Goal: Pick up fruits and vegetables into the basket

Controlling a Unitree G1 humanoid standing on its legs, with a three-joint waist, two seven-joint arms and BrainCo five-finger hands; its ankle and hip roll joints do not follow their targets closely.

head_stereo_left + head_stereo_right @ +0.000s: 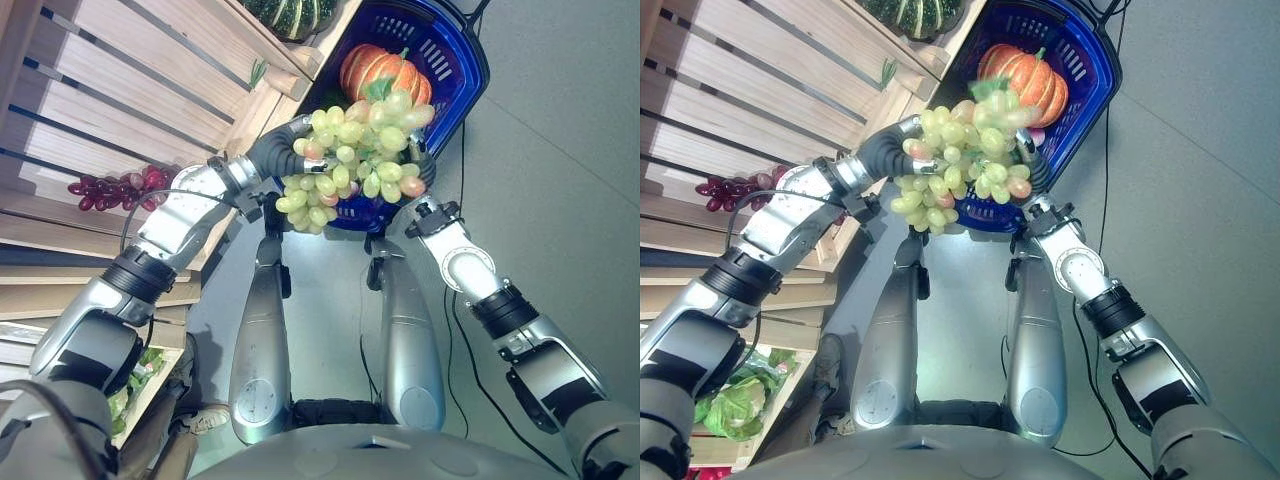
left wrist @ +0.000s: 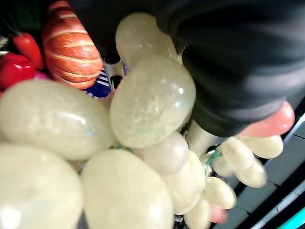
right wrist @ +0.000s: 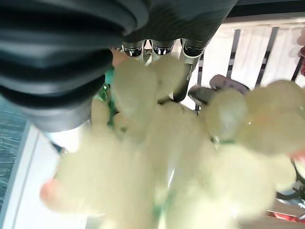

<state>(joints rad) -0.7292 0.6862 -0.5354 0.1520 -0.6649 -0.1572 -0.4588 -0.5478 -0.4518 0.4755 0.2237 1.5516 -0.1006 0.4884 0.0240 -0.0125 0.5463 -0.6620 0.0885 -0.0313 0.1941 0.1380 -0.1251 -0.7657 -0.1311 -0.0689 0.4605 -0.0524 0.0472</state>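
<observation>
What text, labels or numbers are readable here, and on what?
None readable in any view.
The basket, pumpkin, green grapes and red grapes on the wooden shelves carry no visible print.
Both hands, left hand and right hand, are at the green grapes; their covers show no marking.

Slatted wooden shelves [image 1: 120, 70] fill 9 to 11 o'clock. Grey floor [image 1: 560, 150] lies at 3 o'clock. A person's shoe [image 1: 207, 418] sits at 7 o'clock

Head stereo pair looks down, sharing green grapes [image 1: 355, 150], basket [image 1: 462, 60]; wrist cameras press close against grapes.
</observation>
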